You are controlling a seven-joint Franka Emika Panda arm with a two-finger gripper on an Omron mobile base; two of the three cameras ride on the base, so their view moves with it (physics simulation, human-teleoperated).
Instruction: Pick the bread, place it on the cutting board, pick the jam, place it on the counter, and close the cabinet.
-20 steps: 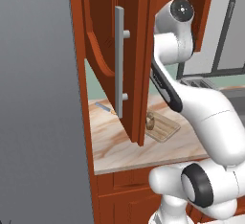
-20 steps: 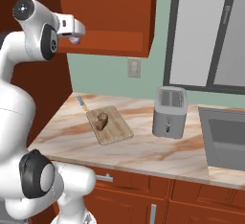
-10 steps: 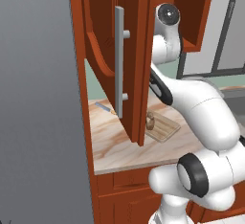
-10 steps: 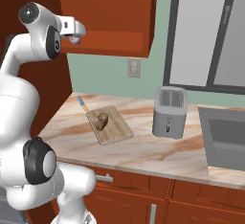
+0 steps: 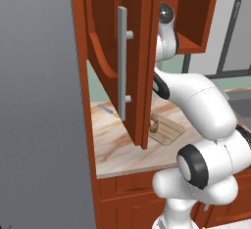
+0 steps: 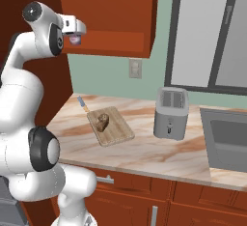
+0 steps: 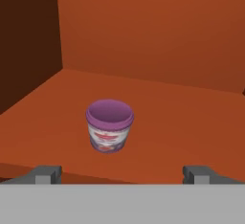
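Reddish-brown cabinet interior: jam stands upright mid-shelf, well clear of the walls. Probably light, rigid, smooth-sided; grasp its body below the lid. Gripper spread wide, empty.

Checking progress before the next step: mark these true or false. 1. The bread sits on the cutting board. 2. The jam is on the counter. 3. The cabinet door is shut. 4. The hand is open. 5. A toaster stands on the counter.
1. True: the bread rests on the cutting board.
2. False: the jam stands on the cabinet shelf.
3. False: the cabinet door is swung open.
4. True: the hand is open, facing the jam without touching it.
5. True: the toaster stands on the counter.
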